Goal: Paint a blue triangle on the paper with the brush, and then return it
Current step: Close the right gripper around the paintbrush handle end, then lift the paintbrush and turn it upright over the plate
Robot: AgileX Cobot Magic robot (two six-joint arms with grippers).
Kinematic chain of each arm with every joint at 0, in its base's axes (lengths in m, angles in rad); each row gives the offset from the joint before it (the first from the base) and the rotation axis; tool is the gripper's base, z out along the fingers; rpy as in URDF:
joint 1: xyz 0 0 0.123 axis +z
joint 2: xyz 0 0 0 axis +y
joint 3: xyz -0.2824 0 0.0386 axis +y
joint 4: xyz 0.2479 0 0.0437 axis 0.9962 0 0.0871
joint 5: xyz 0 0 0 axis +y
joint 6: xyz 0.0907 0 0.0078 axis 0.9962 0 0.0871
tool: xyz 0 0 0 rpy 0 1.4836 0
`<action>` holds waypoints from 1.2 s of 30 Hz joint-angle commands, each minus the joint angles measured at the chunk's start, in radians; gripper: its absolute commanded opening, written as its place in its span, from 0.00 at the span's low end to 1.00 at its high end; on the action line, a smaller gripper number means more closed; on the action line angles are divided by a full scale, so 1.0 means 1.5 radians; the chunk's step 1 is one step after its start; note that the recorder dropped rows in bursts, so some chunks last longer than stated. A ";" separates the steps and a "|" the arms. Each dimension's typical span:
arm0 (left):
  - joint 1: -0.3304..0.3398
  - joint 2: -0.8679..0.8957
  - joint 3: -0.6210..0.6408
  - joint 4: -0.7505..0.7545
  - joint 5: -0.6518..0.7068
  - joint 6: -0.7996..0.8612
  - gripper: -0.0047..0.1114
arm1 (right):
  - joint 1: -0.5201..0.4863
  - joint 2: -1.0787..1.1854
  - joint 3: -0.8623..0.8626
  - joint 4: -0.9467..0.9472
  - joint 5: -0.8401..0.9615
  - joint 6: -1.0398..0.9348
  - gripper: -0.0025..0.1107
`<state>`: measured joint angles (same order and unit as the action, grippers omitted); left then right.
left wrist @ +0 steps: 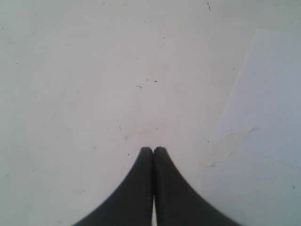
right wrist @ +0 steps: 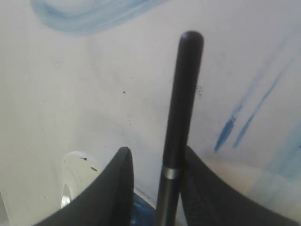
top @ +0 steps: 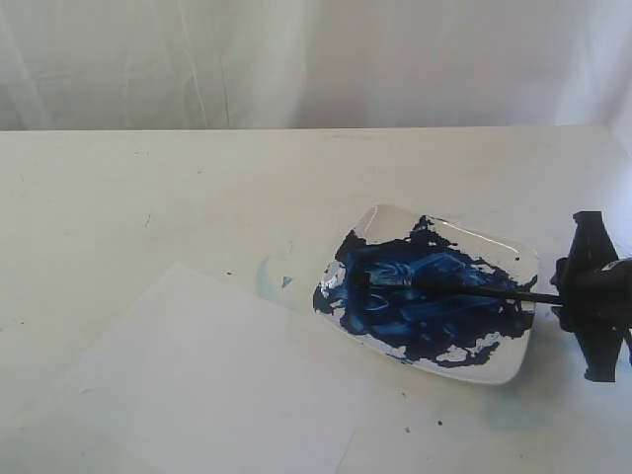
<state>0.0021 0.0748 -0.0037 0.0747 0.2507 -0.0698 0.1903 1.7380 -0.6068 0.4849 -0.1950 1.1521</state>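
The brush (top: 464, 288) lies across the white dish (top: 499, 372), which is smeared with dark blue paint; its bristle tip rests in the paint near the dish's left side. Its black handle (right wrist: 186, 94) runs out over the right rim and between the fingers of my right gripper (top: 592, 296) (right wrist: 155, 151). The jaws stand apart: the handle touches one finger and a gap shows at the other. The paper (top: 217, 375) (left wrist: 273, 94) lies at the lower left, blank; no blue triangle shows on it. My left gripper (left wrist: 153, 149) is shut and empty over bare table, outside the exterior view.
Pale blue stains (top: 275, 281) mark the table beside the dish, and blue streaks (right wrist: 244, 117) and a curved smear (right wrist: 89, 19) show under the right gripper. A white curtain hangs behind the table's far edge (top: 296, 128).
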 commanded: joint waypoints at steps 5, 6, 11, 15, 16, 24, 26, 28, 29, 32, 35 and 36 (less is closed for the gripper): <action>-0.003 0.004 0.002 0.001 0.001 -0.001 0.04 | 0.000 0.001 -0.002 -0.005 -0.011 0.014 0.11; -0.003 0.004 0.002 0.001 0.001 -0.001 0.04 | 0.000 0.000 -0.002 -0.005 -0.011 0.014 0.09; -0.003 0.004 0.002 0.001 0.001 -0.001 0.04 | 0.000 -0.032 0.000 -0.007 -0.029 0.013 0.02; -0.003 0.004 0.002 0.001 0.001 -0.001 0.04 | 0.000 -0.109 0.000 -0.032 -0.091 -0.043 0.02; -0.003 0.004 0.002 0.001 0.001 -0.001 0.04 | 0.000 -0.129 0.000 -0.053 -0.113 -0.066 0.02; -0.003 0.004 0.002 0.001 0.001 -0.001 0.04 | 0.000 -0.249 0.000 -0.400 -0.372 -0.304 0.02; -0.003 0.004 0.002 0.001 0.001 -0.001 0.04 | 0.000 -0.272 0.000 -0.481 -0.423 -0.316 0.02; -0.003 0.004 0.002 0.001 0.001 -0.001 0.04 | 0.000 -0.287 0.000 -0.528 -0.452 -0.316 0.02; -0.003 0.004 0.002 0.001 0.001 -0.001 0.04 | 0.000 -0.294 0.000 -0.556 -0.454 -0.316 0.02; -0.003 0.004 0.002 0.001 0.001 -0.001 0.04 | 0.000 -0.300 0.000 -0.636 -0.454 -0.316 0.02; -0.003 0.004 0.002 0.001 0.001 -0.001 0.04 | 0.000 -0.300 0.000 -0.699 -0.446 -0.316 0.02; -0.003 0.004 0.002 0.001 0.001 -0.001 0.04 | 0.000 -0.300 0.000 -0.715 -0.437 -0.316 0.02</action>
<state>0.0021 0.0748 -0.0037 0.0747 0.2507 -0.0698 0.1903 1.2946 -0.6068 -0.5024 -0.8624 0.6903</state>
